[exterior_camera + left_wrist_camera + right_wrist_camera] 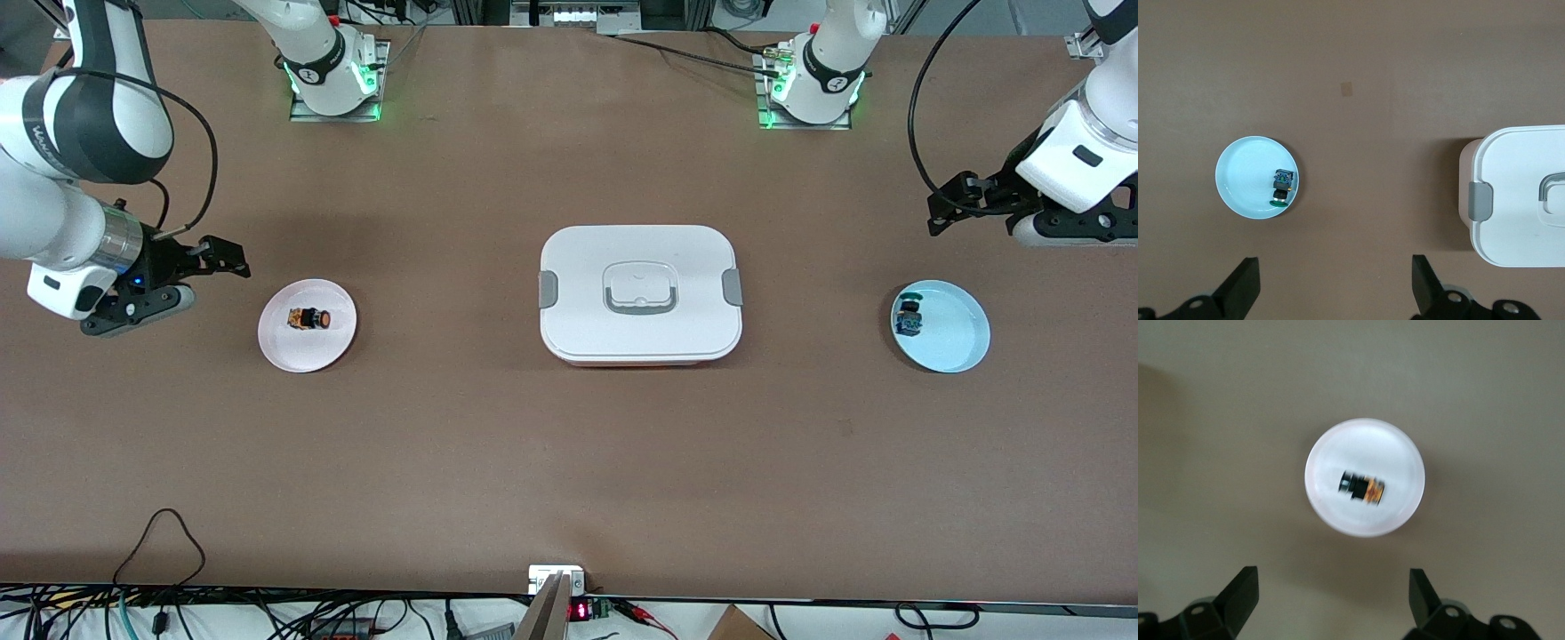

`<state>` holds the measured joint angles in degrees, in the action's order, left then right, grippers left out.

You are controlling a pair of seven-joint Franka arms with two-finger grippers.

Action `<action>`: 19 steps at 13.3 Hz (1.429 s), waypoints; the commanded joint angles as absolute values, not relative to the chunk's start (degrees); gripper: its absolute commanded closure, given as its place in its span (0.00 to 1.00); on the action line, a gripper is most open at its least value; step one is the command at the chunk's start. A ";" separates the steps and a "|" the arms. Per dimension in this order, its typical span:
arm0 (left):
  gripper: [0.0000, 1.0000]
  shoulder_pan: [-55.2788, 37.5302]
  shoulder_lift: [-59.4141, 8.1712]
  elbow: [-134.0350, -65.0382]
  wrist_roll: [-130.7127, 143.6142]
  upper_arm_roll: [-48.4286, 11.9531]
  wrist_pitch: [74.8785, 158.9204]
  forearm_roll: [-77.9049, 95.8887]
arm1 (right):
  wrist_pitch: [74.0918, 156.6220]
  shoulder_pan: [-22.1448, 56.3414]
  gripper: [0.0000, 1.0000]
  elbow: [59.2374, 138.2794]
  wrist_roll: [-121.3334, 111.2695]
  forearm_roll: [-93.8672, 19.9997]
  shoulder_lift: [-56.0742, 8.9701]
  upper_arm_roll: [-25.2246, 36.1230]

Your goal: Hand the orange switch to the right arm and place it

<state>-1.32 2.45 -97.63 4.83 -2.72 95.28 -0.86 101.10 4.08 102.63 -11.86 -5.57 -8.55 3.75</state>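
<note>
Right hand (233,258), fingers apart, hovers beside the pink plate (283,351) holding the orange switch (308,318).

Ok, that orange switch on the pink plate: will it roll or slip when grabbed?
The orange switch lies on its side on the pink plate, and its barrel looks round, so a nudge may roll it. It looks rigid and probably light. The plate looks smooth, so it may skid.

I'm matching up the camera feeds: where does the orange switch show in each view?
Front view: orange switch lies on the pink plate, toward the right arm's end.
Left wrist view: not in it.
Right wrist view: picture centre, on that plate.
Shared landmark: the pink plate.
</note>
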 commanded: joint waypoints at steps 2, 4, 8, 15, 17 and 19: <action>0.00 -1.58 1.85 -96.42 3.52 -2.55 95.10 -1.05 | 91.43 4.14 0.00 93.81 -3.07 -4.58 -7.29 4.13; 0.00 -1.58 1.85 -96.33 3.43 -2.55 95.10 -1.05 | 91.40 1.94 0.00 87.75 -5.08 -2.30 -8.08 5.71; 0.00 -1.58 1.85 -96.42 3.52 -2.55 95.10 -1.05 | 90.71 1.40 0.00 82.00 -5.01 1.40 -8.88 5.80; 0.00 -1.58 1.85 -96.42 3.51 -2.55 95.10 -1.05 | 95.21 1.67 0.00 100.91 -1.14 1.14 4.66 5.27; 0.00 -1.49 1.85 -96.42 3.43 -2.55 95.10 -1.05 | 92.82 1.58 0.00 96.44 -2.02 1.06 3.09 5.27; 0.00 -1.49 1.85 -96.42 3.43 -2.55 95.10 -1.05 | 92.72 1.67 0.00 94.23 -1.85 0.97 1.76 5.27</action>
